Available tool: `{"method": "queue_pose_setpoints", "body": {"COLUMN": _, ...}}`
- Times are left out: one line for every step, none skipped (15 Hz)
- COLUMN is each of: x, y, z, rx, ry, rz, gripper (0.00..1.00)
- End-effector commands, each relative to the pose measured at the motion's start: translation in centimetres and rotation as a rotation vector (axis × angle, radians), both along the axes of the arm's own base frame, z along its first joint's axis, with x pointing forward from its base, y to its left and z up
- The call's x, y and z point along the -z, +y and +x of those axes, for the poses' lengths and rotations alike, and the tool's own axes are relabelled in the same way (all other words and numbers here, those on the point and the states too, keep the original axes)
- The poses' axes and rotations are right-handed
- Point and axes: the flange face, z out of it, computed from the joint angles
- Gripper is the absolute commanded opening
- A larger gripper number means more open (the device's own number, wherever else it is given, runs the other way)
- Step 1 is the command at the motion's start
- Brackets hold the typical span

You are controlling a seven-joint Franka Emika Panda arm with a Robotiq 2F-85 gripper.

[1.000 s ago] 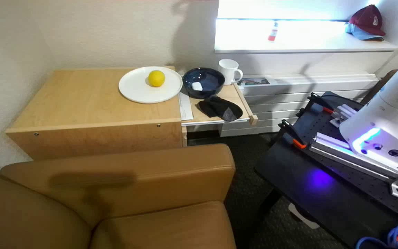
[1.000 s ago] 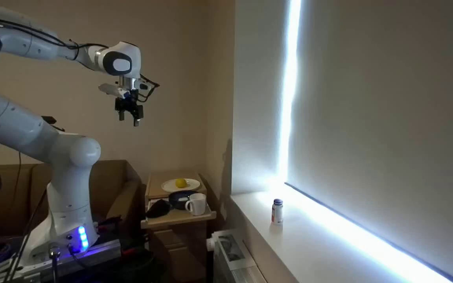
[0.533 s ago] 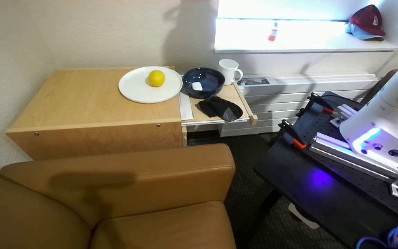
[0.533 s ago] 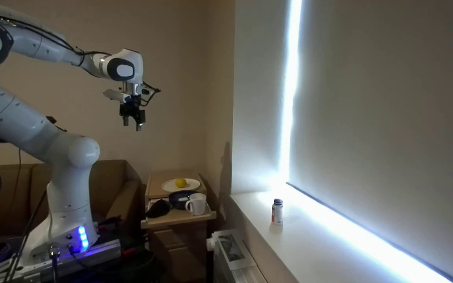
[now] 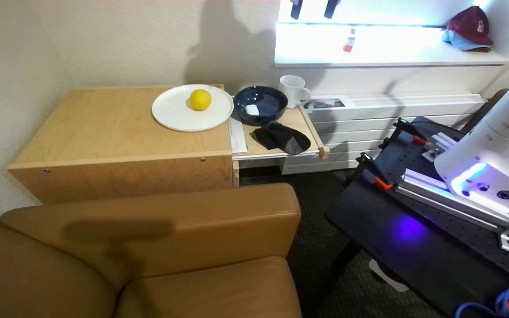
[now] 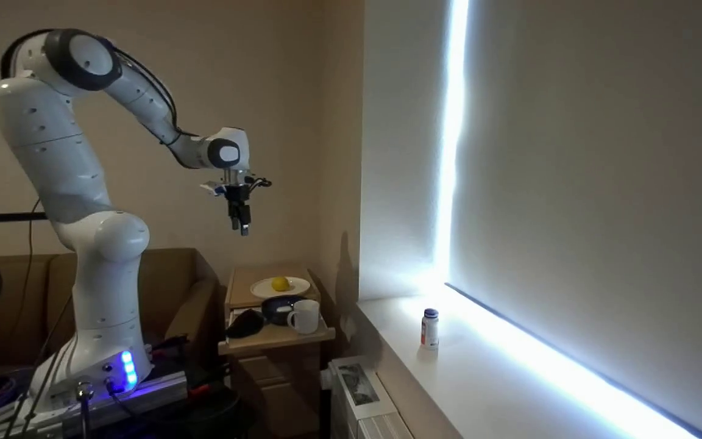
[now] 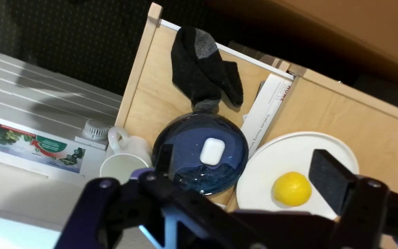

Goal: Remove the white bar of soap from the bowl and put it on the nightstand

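One robot arm (image 6: 74, 171), white: stood with its elbow (image 6: 86, 61) high and bent, forearm (image 6: 141, 102) sloping down toward the wrist (image 6: 229, 149). One end effector (image 6: 239, 228): hung pointing downward, well above the level of the bowl (image 7: 187, 145), fingers (image 7: 328, 180) parted wide. One white bar of soap (image 7: 212, 151): lay inside the bowl. One white plate (image 5: 172, 112): sat on the tabletop (image 5: 108, 119), just beside the bowl.

Claw (image 7: 245, 169) spread wide, soap (image 7: 212, 151) in the bowl (image 7: 187, 147); wrist view has mug (image 7: 133, 150) left, plate (image 7: 306, 147) right, sock (image 7: 199, 69) far!
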Motion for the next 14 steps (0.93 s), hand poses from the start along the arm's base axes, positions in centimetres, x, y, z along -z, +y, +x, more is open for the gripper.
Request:
{"method": "queue_pose_setpoints", "body": {"x": 3.2, "y": 0.5, "z": 6.5, "rx": 0.107, "ry": 0.135, "rz": 0.08, "gripper": 1.0}}
{"method": "queue_pose_setpoints", "body": {"x": 2.1, "y": 0.1, "z": 2.8, "rx": 0.08, "ry": 0.06, "rz": 0.023, "gripper": 1.0}}
{"method": "queue_pose_setpoints", "body": {"x": 2.9, "y": 0.2, "z": 4.3, "rx": 0.096, "ry": 0.085, "rz": 0.048, "gripper": 1.0}}
{"method": "queue_pose_setpoints", "body": {"x": 3.4, "y": 0.3, "z": 5.5, "rx": 0.106, "ry": 0.1, "rz": 0.061, "gripper": 1.0}}
{"method": "queue_pose_setpoints", "body": {"x": 3.8, "y": 0.3, "z": 6.2, "rx": 0.11, "ry": 0.11, "rz": 0.068, "gripper": 1.0}}
{"method": "queue_pose_setpoints", "body": {"x": 3.9, "y": 0.4, "z": 6.5, "rx": 0.111, "ry": 0.115, "rz": 0.07, "gripper": 1.0}}
{"method": "queue_pose_setpoints", "body": {"x": 5.2, "y": 0.4, "z": 7.3, "rx": 0.13, "ry": 0.124, "rz": 0.05, "gripper": 1.0}}
{"method": "queue_pose_setpoints", "body": {"x": 6.7, "y": 0.2, "z": 8.2, "rx": 0.157, "ry": 0.143, "rz": 0.048, "gripper": 1.0}}
{"method": "queue_pose_setpoints", "body": {"x": 8.7, "y": 0.1, "z": 9.0, "rx": 0.198, "ry": 0.159, "rz": 0.031, "gripper": 1.0}}
{"method": "queue_pose_setpoints", "body": {"x": 10.2, "y": -0.2, "z": 9.5, "rx": 0.22, "ry": 0.171, "rz": 0.035, "gripper": 1.0}}
{"method": "queue_pose_setpoints", "body": {"x": 11.9, "y": -0.6, "z": 10.2, "rx": 0.235, "ry": 0.185, "rz": 0.06, "gripper": 1.0}}
{"method": "queue_pose_setpoints", "body": {"x": 13.4, "y": -1.1, "z": 11.0, "rx": 0.265, "ry": 0.178, "rz": 0.073, "gripper": 1.0}}
{"method": "queue_pose_setpoints", "body": {"x": 14.8, "y": -1.6, "z": 11.8, "rx": 0.296, "ry": 0.176, "rz": 0.093, "gripper": 1.0}}
{"method": "queue_pose_setpoints", "body": {"x": 16.2, "y": -2.2, "z": 12.7, "rx": 0.325, "ry": 0.163, "rz": 0.114, "gripper": 1.0}}
